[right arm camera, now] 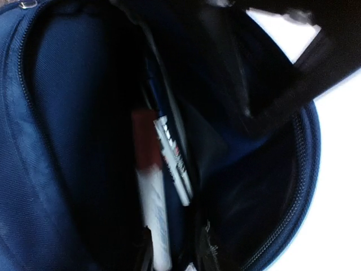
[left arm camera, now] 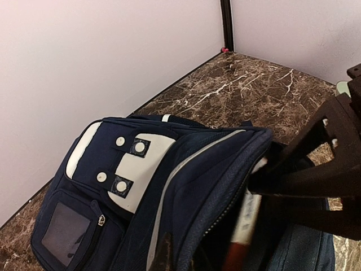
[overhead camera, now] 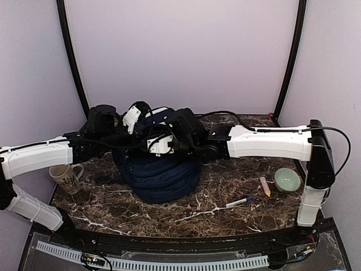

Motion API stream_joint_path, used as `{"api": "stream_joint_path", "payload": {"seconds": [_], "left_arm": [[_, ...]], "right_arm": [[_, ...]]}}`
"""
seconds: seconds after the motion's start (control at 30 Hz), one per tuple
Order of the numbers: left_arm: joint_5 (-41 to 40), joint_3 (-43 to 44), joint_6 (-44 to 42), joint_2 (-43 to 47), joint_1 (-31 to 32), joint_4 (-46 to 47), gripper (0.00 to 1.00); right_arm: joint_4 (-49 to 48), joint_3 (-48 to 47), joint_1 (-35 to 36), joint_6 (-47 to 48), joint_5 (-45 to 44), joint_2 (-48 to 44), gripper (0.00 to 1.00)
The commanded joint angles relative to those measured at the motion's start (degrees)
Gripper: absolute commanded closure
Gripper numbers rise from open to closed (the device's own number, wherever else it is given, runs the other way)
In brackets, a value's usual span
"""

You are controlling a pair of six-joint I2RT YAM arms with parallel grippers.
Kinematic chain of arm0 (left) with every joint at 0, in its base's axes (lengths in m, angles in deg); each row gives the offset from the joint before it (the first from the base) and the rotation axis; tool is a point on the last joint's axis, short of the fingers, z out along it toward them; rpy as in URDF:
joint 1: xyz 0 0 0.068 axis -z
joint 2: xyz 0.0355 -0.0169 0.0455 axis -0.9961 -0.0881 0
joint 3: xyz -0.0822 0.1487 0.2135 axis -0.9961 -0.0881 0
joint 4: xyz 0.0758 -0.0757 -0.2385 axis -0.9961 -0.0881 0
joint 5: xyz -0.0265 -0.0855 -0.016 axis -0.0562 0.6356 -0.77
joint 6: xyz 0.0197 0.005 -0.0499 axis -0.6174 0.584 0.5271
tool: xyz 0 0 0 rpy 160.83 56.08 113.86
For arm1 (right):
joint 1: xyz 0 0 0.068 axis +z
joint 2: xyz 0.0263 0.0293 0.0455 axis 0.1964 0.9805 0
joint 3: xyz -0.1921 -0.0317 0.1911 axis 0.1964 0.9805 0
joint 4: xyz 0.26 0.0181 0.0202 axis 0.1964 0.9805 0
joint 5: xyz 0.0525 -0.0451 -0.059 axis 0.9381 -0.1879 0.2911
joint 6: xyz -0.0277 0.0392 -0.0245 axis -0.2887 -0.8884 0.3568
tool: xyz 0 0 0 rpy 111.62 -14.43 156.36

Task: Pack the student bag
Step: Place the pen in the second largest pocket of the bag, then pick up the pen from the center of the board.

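A large navy-blue fabric backpack [overhead camera: 161, 178] slumps mid-way across the dark marble table [overhead camera: 214, 209], soft and floppy, likely best gripped by its zip rim. At its top, the left end effector [overhead camera: 133, 119] is closed. The right end effector [left arm camera: 265, 178] sits inside its mouth, spread impossible to tell.

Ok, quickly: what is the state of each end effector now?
Left end effector: closed, apparently pinching the rim of the navy-blue fabric backpack.
Right end effector: slightly open inside the backpack, visibly holding nothing.
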Motion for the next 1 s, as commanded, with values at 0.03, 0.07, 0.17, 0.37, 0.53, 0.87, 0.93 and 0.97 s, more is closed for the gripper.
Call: {"api": "stream_joint_path", "payload": {"seconds": [0.03, 0.07, 0.17, 0.37, 0.53, 0.87, 0.93, 0.97], "left_arm": [[0.12, 0.64, 0.79, 4.67, -0.34, 6.06, 1.00], [0.22, 0.69, 0.79, 4.67, -0.35, 6.03, 1.00], [0.37, 0.74, 0.84, 4.84, -0.34, 6.03, 1.00], [0.23, 0.72, 0.63, 4.61, -0.30, 6.00, 1.00], [-0.01, 0.75, 0.28, 4.50, -0.30, 5.82, 1.00], [0.08, 0.88, -0.18, 4.50, -0.34, 5.54, 1.00], [0.03, 0.93, -0.25, 4.49, -0.30, 5.55, 1.00], [-0.06, 0.90, -0.34, 4.41, -0.29, 5.56, 1.00]], "right_arm": [[-12.28, 1.54, 0.44, 0.59, -9.10, -0.32, 0.70], [-9.72, 1.25, 0.39, -1.35, -8.17, -1.16, 0.70], [-2.46, 1.72, 0.37, -5.60, -5.83, -4.44, 0.70], [10.05, 5.26, 0.01, -14.31, 1.65, -11.93, 0.70], [18.32, 12.48, -2.96, -19.39, 13.28, -18.64, 0.70], [30.18, 26.76, -14.41, -19.26, 29.29, -25.71, 0.70], [32.49, 28.19, -16.16, -18.71, 31.14, -25.35, 0.70], [33.11, 29.11, -16.69, -18.46, 31.73, -25.31, 0.70]]}}
